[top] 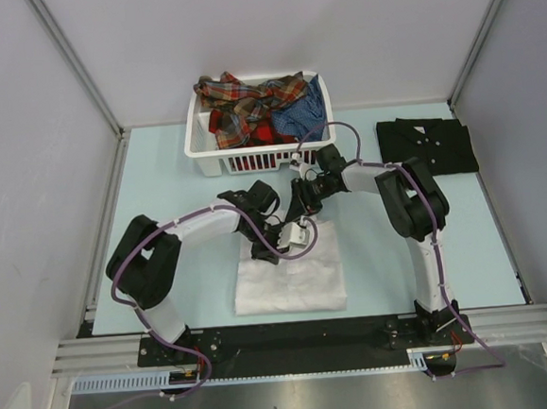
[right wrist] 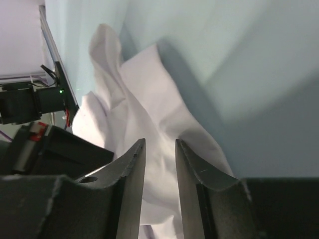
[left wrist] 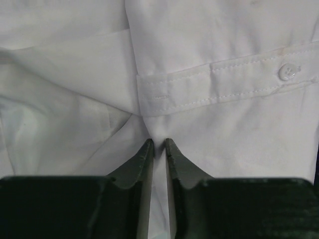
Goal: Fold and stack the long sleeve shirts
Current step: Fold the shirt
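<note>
A plain white long sleeve shirt (top: 289, 281) lies partly folded on the pale blue table near the front middle. My left gripper (top: 297, 241) is down near its middle. In the left wrist view that gripper (left wrist: 159, 144) is pinched shut on a fold of the white cloth (left wrist: 224, 45), just below a buttoned cuff (left wrist: 224, 82). My right gripper (top: 309, 211) stands just behind the left one. Its jaws (right wrist: 159, 144) are part open around a bunched ridge of the same white shirt (right wrist: 144, 94), lifted off the table. A black shirt (top: 427, 143) lies folded at the back right.
A white slatted basket (top: 215, 158) at the back middle holds a plaid shirt (top: 247, 102) and a blue one (top: 304, 112). Grey walls and metal frame rails close in the table on three sides. Both arms reach in over the table's middle.
</note>
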Available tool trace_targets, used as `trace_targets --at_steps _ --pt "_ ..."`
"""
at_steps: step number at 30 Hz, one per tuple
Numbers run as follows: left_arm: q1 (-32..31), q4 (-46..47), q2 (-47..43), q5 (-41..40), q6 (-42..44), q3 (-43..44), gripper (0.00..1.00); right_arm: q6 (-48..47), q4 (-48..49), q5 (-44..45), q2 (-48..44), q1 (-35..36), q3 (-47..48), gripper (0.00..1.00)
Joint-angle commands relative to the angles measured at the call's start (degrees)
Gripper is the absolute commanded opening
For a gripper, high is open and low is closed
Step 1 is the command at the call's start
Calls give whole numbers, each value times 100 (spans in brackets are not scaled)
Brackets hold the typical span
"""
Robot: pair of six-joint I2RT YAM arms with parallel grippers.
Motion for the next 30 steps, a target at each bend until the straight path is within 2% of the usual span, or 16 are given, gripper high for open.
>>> trace_targets --at_steps 1,4,5,11,17,23,30 --pt "-24 -435 -233 203 231 416 15 -390 -265 142 189 -58 258 35" --pt "-16 -751 -357 212 223 627 1 -505 -353 124 190 -67 241 34" --pt "-7 -813 -366 212 188 679 0 -540 -388 115 190 -84 241 34" --pt "292 -1033 -147 151 -50 1399 0 -672 -468 106 189 -119 276 34" --pt "643 -823 327 -183 -111 1901 0 -751 -538 80 225 -119 364 34" --pt "767 134 618 -649 -208 1630 0 -690 -591 45 111 -146 618 34" --pt "767 399 627 -543 -358 1542 0 -829 -765 194 -276 -225 909 37"
